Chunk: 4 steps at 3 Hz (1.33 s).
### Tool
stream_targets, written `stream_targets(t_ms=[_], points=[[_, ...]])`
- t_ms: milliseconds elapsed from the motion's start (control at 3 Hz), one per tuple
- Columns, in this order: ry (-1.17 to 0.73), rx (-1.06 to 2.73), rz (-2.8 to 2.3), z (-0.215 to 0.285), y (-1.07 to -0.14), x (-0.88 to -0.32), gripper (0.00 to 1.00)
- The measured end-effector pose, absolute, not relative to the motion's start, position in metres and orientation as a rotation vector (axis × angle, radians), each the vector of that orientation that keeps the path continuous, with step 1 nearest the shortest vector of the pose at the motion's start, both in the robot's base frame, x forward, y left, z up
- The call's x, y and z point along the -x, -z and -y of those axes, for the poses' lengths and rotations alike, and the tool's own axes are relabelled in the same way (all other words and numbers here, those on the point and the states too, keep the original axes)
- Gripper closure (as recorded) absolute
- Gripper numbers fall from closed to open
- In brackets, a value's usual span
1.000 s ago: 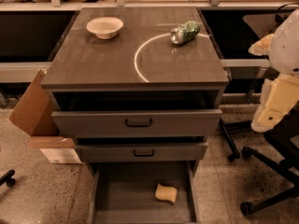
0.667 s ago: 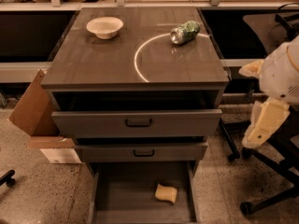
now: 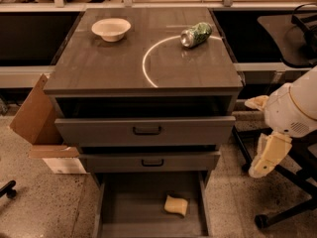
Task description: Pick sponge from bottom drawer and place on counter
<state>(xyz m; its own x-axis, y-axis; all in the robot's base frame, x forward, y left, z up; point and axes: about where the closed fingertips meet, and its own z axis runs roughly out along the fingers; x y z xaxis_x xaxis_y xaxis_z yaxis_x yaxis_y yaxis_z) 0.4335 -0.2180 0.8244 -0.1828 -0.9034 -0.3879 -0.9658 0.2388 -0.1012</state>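
The pale yellow sponge (image 3: 176,205) lies in the open bottom drawer (image 3: 119,217), right of its middle. The drawer is pulled out at floor level, below two upper drawers with black handles that are slightly open. The counter (image 3: 99,66) is the dark wood-grain cabinet top with a thin white arc on it. My gripper (image 3: 263,129) hangs to the right of the cabinet at about the height of the counter top. It is open and empty, well above and right of the sponge.
A cream bowl (image 3: 111,29) and a crushed green can (image 3: 195,34) sit on the back of the counter. A cardboard box (image 3: 37,118) leans at the cabinet's left. Office chair legs (image 3: 277,212) stand on the floor to the right.
My gripper and arm have moved down along the cabinet's right side. The sponge, drawers, bowl and can have not moved.
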Motion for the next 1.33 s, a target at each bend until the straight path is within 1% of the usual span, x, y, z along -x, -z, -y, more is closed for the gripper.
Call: stream_targets(t_ms=[333, 667, 1333], points=[[-0.242, 1.728, -2.154, 0.214, -0.784, -0.431, 0.00], [-0.258, 1.741, -2.157, 0.206, -0.702, -0.425, 0.00], [-0.221, 1.710, -2.146, 0.205, -0.692, -0.433, 0.00]])
